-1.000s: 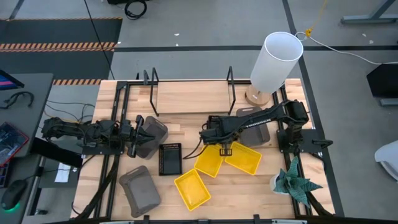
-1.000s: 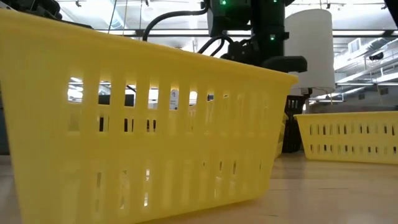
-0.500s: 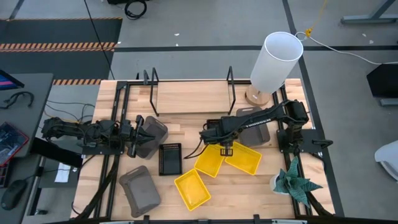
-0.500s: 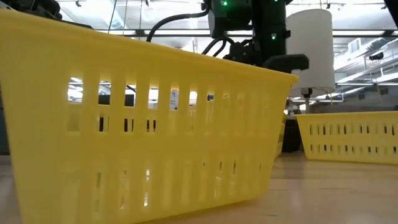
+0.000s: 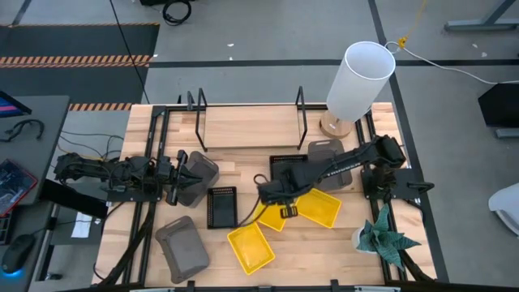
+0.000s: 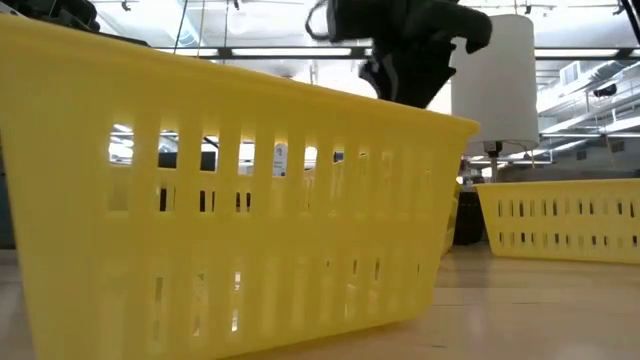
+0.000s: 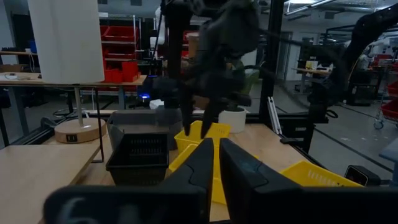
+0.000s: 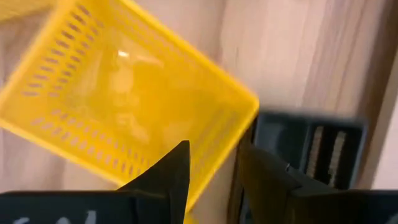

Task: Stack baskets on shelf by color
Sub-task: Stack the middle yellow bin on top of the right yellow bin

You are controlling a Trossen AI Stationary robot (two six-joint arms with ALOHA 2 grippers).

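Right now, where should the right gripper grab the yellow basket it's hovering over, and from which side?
Take the yellow basket by its thin upright rim, coming straight down from above with one finger inside and one outside. It sits open side up under the right gripper, whose fingers are spread wide enough for the wall.

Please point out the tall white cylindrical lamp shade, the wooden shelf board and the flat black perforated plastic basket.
White lamp shade (image 5: 360,79), high view, its side.
Wooden shelf board (image 5: 247,127), high view, bare middle.
Black perforated basket (image 5: 221,207), high view, its bottom.

Three yellow baskets (image 5: 251,246) lie on the table (one partly under an arm), along with two black baskets (image 5: 221,207), three gray baskets (image 5: 183,248), one shelf (image 5: 247,127), one white lamp (image 5: 357,79), one small plant (image 5: 383,236) and two arms.
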